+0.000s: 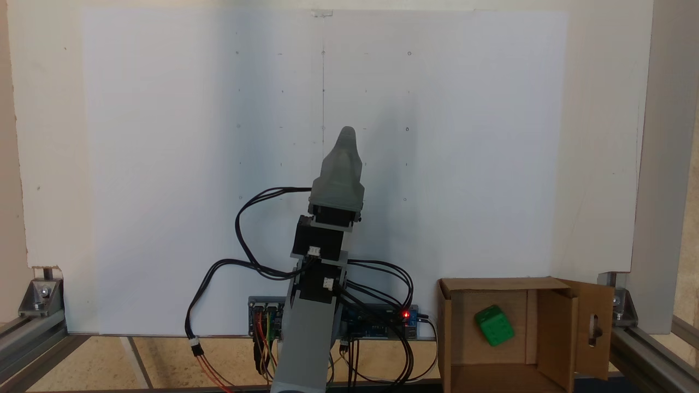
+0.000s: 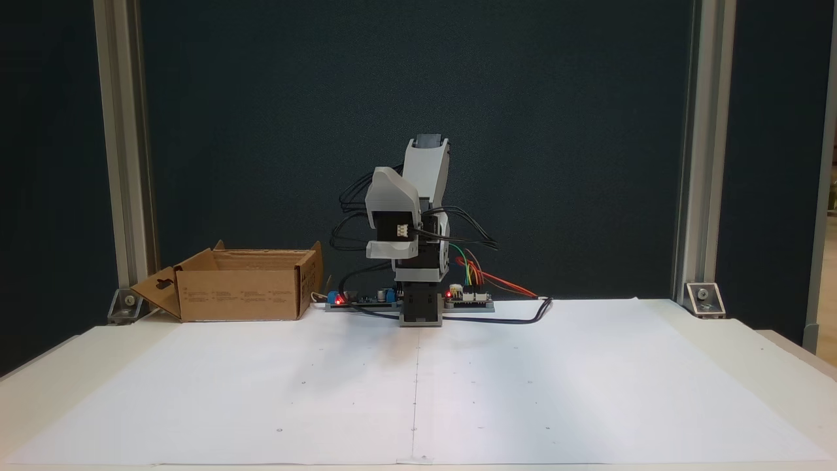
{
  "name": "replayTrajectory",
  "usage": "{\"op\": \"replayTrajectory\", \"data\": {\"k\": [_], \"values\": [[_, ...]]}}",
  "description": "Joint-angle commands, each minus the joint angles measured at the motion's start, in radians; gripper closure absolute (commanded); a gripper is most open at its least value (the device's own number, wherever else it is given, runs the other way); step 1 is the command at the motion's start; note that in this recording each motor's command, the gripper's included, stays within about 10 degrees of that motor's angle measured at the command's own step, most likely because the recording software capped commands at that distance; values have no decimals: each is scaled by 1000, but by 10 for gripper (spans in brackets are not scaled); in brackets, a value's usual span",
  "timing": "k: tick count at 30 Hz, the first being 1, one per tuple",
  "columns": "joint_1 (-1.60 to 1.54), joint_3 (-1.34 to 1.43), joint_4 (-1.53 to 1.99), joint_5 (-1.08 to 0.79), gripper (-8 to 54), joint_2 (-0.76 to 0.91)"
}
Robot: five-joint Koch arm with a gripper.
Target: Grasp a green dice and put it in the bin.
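The white paper sheet [image 2: 418, 386] on the desk lies bare. The green dice [image 1: 494, 325] already sits inside the cardboard bin [image 2: 242, 294] at the desk's back corner. The arm is folded, jaws [image 1: 347, 134] unreadable; little risk remains beyond snagged cables [image 1: 246, 240].

White paper sheet [image 2: 523, 379] covers the table [image 2: 771, 366] — aluminium frame posts [image 2: 693, 150] stand at its corners

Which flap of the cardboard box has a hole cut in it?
The outermost side flap of the bin, with a keyhole-shaped cut-out; its other flaps are uncut.
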Motion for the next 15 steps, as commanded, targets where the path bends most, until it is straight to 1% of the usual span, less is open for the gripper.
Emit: {"op": "replayTrajectory", "data": {"k": [1, 15], "values": [[-2, -20, -92, -31, 15, 118], [-3, 75, -158, -29, 12, 118]]}}
